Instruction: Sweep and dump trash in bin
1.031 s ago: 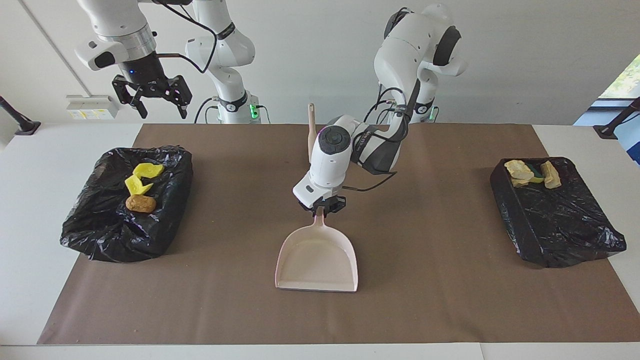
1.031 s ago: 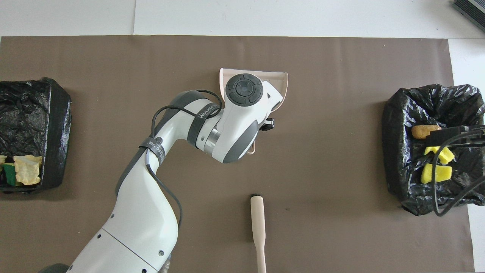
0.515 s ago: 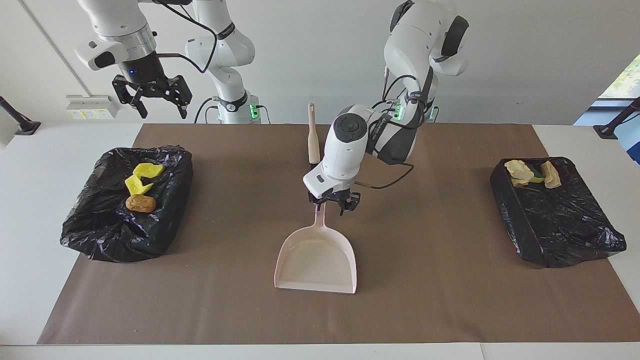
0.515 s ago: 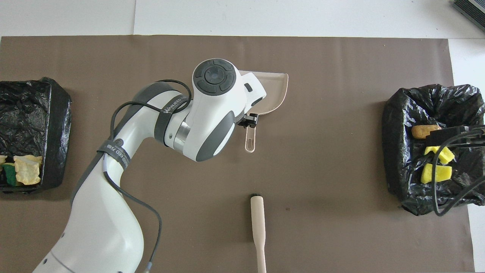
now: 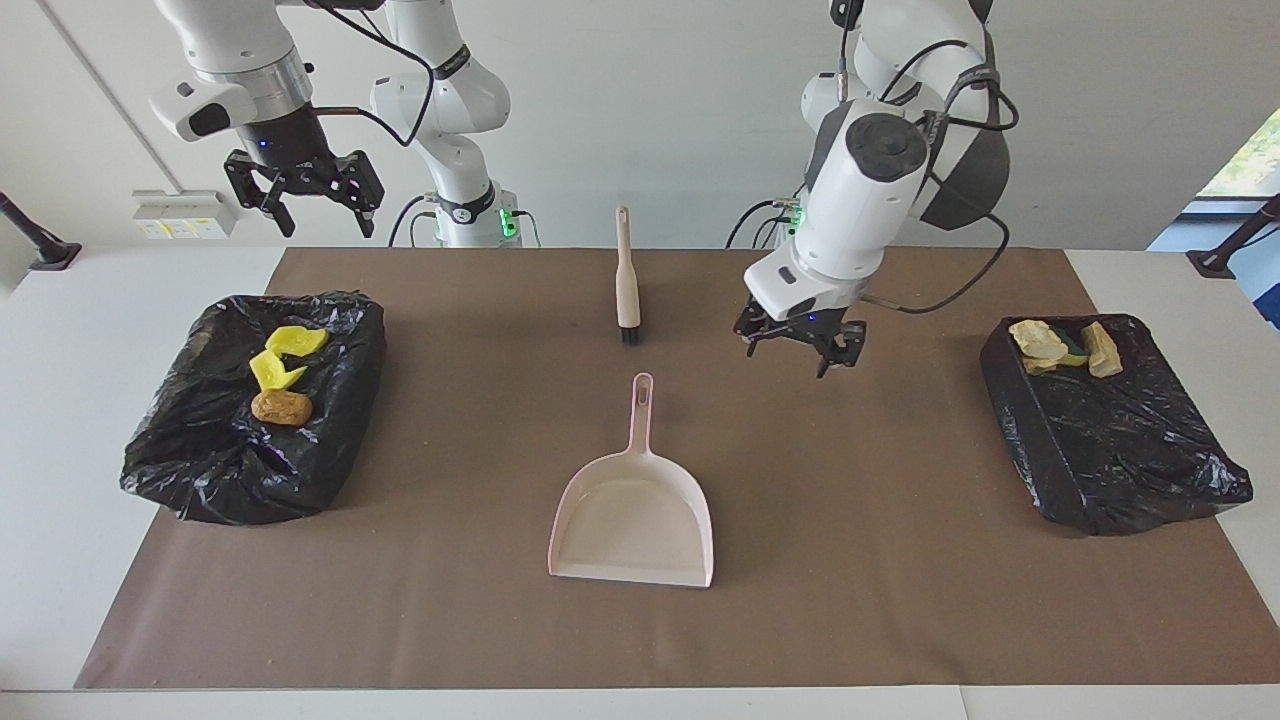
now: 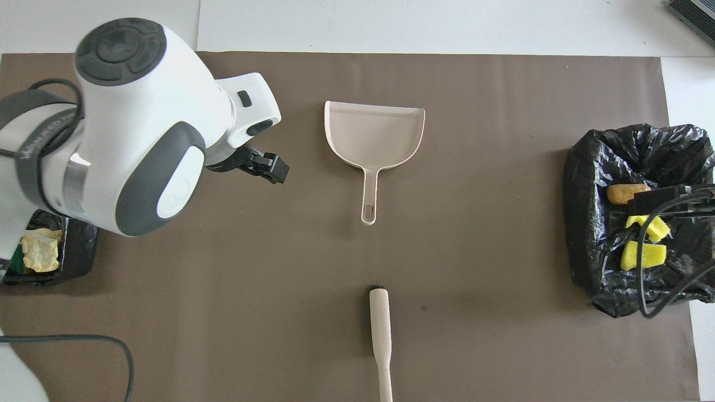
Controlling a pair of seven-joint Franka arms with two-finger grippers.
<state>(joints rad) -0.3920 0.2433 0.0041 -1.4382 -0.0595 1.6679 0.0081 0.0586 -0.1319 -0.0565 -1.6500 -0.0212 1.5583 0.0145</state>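
The trash lies in two black-lined bins. Two yellow lumps (image 5: 278, 356) (image 6: 644, 241) and a brown lump (image 5: 282, 406) (image 6: 621, 192) rest in the bin (image 5: 200, 480) (image 6: 584, 223) at the right arm's end. Tan lumps (image 5: 1040, 341) (image 6: 39, 252) with a green piece (image 5: 1072, 346) rest in the bin (image 5: 1110, 460) (image 6: 81, 254) at the left arm's end. My left gripper (image 5: 795, 350) (image 6: 262, 166) hangs open and holds nothing, over the mat between the pink dustpan (image 5: 632, 520) (image 6: 374, 137) and that bin. My right gripper (image 5: 322, 215) waits open, high above the middle of its bin.
The dustpan lies flat at mid-table, handle toward the robots. The beige-handled brush (image 5: 627, 280) (image 6: 380, 329) lies nearer the robots, in line with the handle. A brown mat (image 5: 880, 600) covers the table between the bins.
My left gripper opened and let go of the dustpan handle, then rose and swung toward the left arm's end of the table. The dustpan stays flat. The right arm has not moved.
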